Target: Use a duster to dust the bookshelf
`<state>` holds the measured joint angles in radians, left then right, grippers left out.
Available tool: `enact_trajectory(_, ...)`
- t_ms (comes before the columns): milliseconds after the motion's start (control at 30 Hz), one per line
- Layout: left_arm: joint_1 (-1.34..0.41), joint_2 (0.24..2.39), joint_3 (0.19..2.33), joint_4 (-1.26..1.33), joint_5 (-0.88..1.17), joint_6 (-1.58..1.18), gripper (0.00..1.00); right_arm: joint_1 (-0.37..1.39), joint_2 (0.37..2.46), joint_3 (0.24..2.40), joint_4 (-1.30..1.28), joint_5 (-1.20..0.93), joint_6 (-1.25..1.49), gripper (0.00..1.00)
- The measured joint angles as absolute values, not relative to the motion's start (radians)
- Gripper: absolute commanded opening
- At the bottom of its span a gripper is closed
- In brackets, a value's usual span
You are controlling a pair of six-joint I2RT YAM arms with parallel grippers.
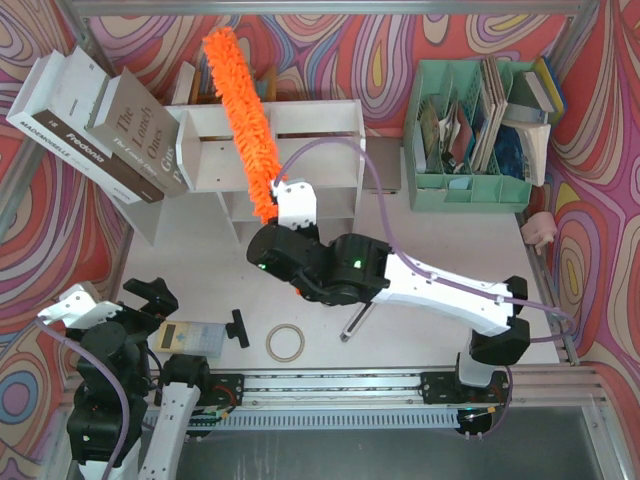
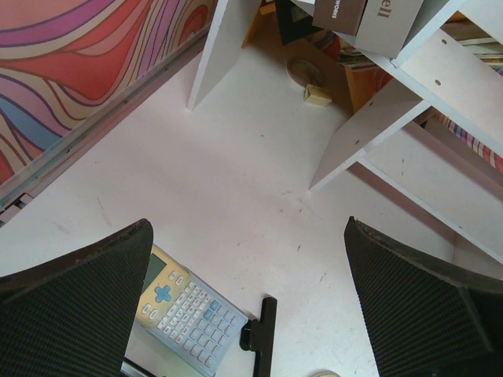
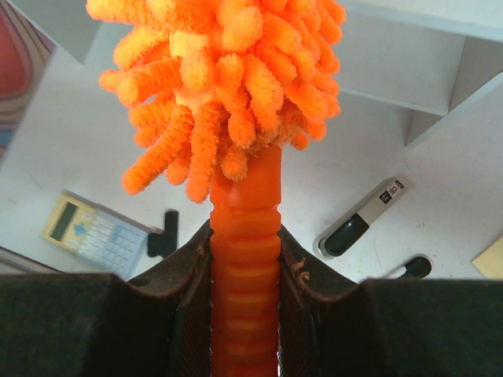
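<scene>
The white bookshelf stands at the back of the table, with a leg and a board of it in the left wrist view. The fluffy orange duster slants across its left half, tip past the back edge. My right gripper is in front of the shelf, shut on the duster's ribbed orange handle; the fluffy head rises above my right gripper. My left gripper is raised at the near left, open and with nothing in it.
Large books lean against the shelf's left end. A mint green organiser stands at the back right. A calculator, a black clip, a tape ring and a black-handled tool lie near the front edge.
</scene>
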<state>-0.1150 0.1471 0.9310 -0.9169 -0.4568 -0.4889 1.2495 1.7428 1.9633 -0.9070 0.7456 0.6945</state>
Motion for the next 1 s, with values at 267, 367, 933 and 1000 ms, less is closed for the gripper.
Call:
enact_trajectory(267, -0.115, 0.146, 0.931, -0.917, -0.465, -0.489, 0.98, 1.247, 1.739, 2.202, -1.053, 0.75, 0.716, 0.0)
enact_trajectory(367, -0.115, 0.136, 0.931, -0.917, -0.469, -0.489, 0.98, 1.247, 1.742, 2.278, -1.139, 0.733, 0.735, 0.0)
enact_trajectory(933, -0.115, 0.088, 0.931, -0.917, -0.477, -0.49, 0.98, 1.245, 1.729, 2.229, -1.368, 0.598, 0.844, 0.0)
enact_trajectory(1000, -0.115, 0.082, 0.931, -0.917, -0.48, -0.49, 0.98, 1.245, 1.728, 2.22, -1.369, 0.602, 0.857, 0.0)
